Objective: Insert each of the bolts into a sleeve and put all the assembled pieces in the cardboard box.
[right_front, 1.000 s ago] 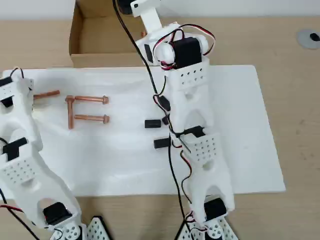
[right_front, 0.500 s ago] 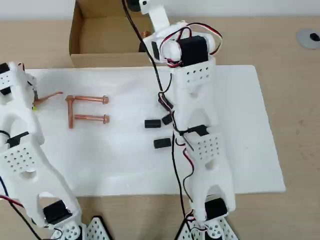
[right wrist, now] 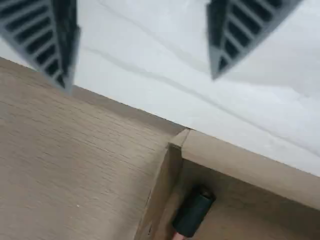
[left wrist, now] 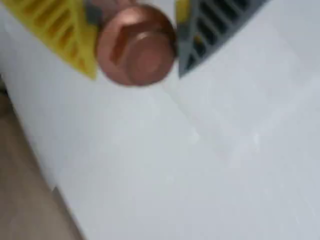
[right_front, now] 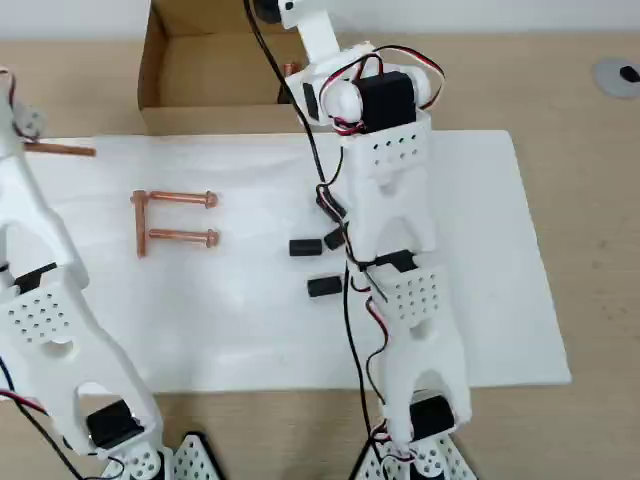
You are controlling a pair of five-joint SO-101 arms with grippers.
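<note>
Left wrist view: left end effector (left wrist: 135, 70) clamps a bolt (left wrist: 136, 50), shank hidden; right end effector (right wrist: 140, 80) gapes over the bare mat.

Cardboard box (right_front: 150, 80) behind the mat (right_front: 240, 320), on the tabletop (right_front: 590, 200).
Three bolts (right_front: 180, 199) lie on the mat's left part, four sleeves (right_front: 305, 246) near its middle; a fourth bolt (right_front: 62, 149), in the left tool (left wrist: 135, 55), hangs over the back-left edge; an assembled piece (right wrist: 194, 217) lies in the box.

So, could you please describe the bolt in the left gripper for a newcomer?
Find the white mat, then its far left corner. There a copper bolt sticks out sideways from the left gripper; the three neighbouring bolts lie loose on the mat.
</note>
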